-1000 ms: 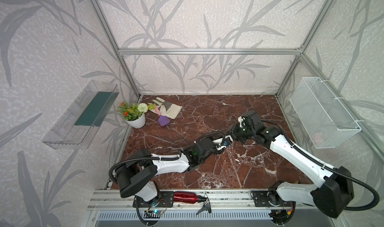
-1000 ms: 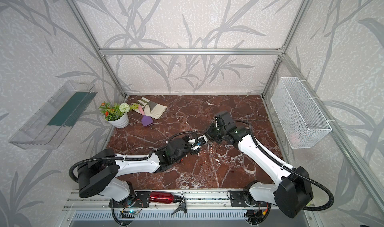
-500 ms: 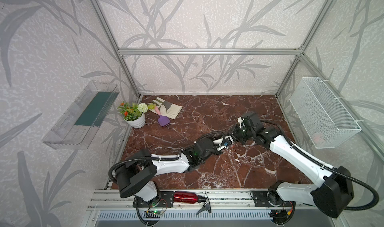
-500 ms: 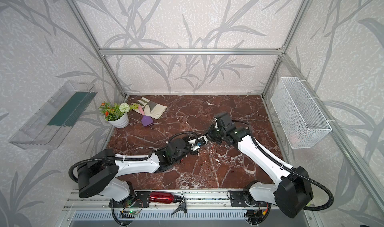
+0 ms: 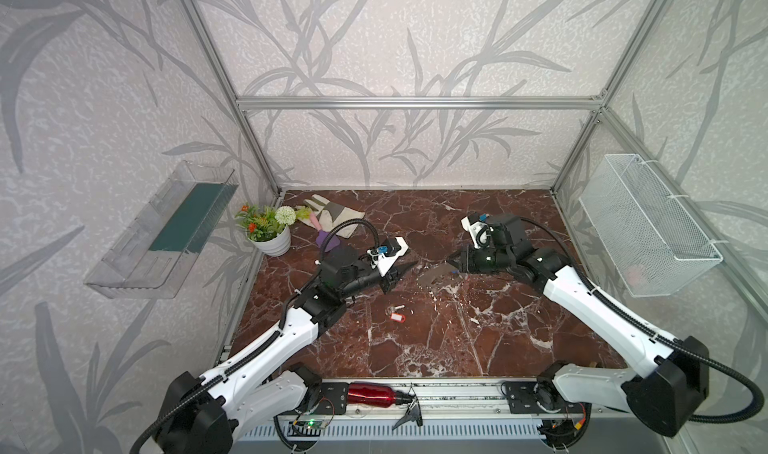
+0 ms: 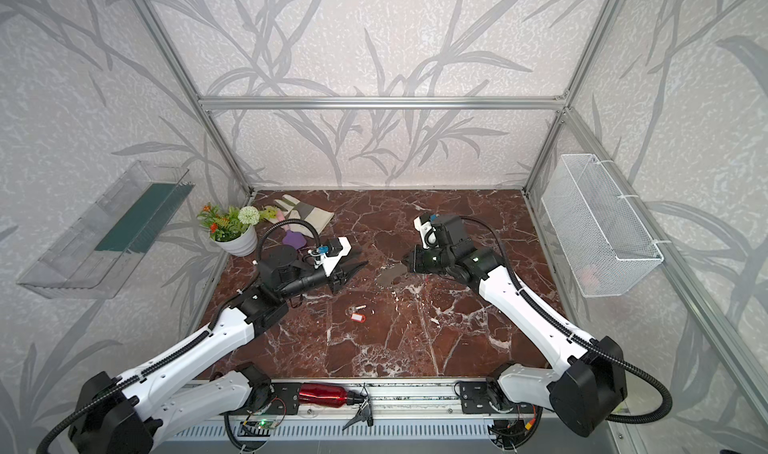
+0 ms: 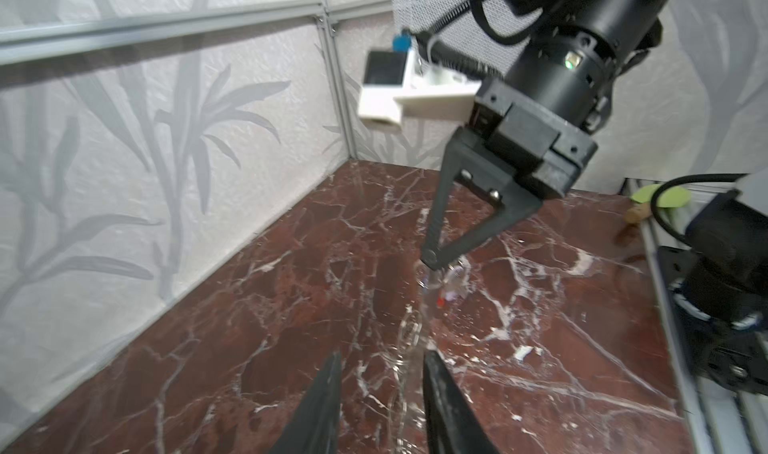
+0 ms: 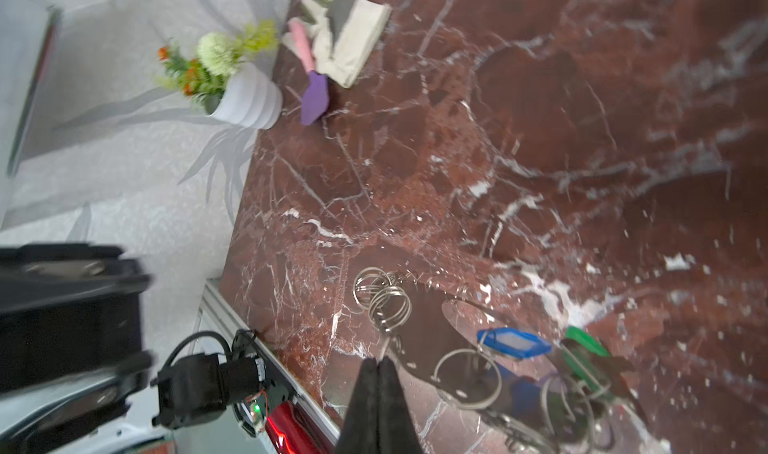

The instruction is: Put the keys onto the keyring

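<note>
Both fingers point(image 7: 328, 389) of left tool point(image 7: 382, 354) cut off; keyring point(image 7: 409, 329) between blurred.

The keyring point(image 5: 434, 274) is found near the middle of the table point(image 5: 498, 339), with loose keys point(image 5: 397, 316) set before it, leftward. A plant pot point(image 5: 274, 244) is placed in the far left corner, a glove point(image 5: 340, 219) beside it

Table point(image 5: 457, 348): dark red-brown marble slab with white veining.
Far left corner: white ribbed pot of artificial flowers point(image 5: 272, 242), upright.
Beside it: grey-and-cream fabric work glove point(image 5: 334, 215), lying flat. A small trowel with pink handle and purple blade point(image 6: 293, 238) has its handle over the glove's edge.
Near the middle: flat grey crescent-shaped keyring point(image 5: 432, 275); full contact with the table cannot be confirmed.
Nearer the front: small silvery key with red plastic tag point(image 5: 395, 316).
</note>
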Controlling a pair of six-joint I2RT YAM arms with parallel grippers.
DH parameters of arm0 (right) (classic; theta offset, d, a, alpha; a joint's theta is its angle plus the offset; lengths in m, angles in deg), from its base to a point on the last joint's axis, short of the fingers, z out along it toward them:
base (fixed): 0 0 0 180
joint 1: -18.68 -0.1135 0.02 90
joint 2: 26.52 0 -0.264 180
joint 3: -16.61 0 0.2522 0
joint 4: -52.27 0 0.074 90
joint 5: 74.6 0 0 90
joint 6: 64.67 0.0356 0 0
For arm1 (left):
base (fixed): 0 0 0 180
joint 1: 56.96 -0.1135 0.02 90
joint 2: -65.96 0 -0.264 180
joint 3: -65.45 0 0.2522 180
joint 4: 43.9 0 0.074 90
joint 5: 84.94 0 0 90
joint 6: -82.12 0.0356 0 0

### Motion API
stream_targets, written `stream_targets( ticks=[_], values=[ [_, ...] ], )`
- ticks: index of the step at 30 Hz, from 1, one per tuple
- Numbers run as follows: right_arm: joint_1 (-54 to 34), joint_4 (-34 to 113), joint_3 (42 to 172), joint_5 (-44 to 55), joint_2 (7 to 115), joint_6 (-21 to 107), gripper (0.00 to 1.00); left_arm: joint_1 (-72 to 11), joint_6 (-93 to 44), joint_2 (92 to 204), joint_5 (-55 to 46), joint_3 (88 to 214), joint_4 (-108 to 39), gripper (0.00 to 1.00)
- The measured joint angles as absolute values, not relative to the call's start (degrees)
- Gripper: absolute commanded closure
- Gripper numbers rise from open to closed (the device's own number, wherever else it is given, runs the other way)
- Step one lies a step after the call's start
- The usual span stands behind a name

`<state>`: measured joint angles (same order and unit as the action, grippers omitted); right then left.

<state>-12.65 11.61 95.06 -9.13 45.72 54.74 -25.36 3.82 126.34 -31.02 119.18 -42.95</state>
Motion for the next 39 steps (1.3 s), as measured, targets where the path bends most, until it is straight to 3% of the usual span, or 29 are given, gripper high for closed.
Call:
stream_targets(
  ticks=[4,12,15,17,22,39],
  values=[
    [-12.7,9.3,100.4,-13.5,46.1,45.9,1.0,-28.4,5.6,134.1,-42.9,127.3,-35.5,0.72],
    [-12.7,4.3,104.9,-18.4,47.9,36.3,1.0,-31.4,11.3,141.2,-53.4,138.6,-28.1,0.75],
    [-12.7,3.1,104.9,-19.5,48.5,35.1,1.0,-31.8,11.8,142.6,-57.4,140.7,-26.6,0.73],
    [-12.7,3.0,104.9,-20.2,48.5,34.7,1.0,-31.8,11.6,143.1,-59.3,140.9,-26.3,0.66],
    [-12.7,3.0,104.9,-22.0,48.5,34.0,1.0,-31.5,10.8,144.1,-61.7,141.0,-25.9,0.6],
    [-12.7,3.1,104.9,-25.9,48.4,32.8,1.0,-28.8,16.9,149.9,-63.5,148.3,-14.6,0.69]
  ],
)
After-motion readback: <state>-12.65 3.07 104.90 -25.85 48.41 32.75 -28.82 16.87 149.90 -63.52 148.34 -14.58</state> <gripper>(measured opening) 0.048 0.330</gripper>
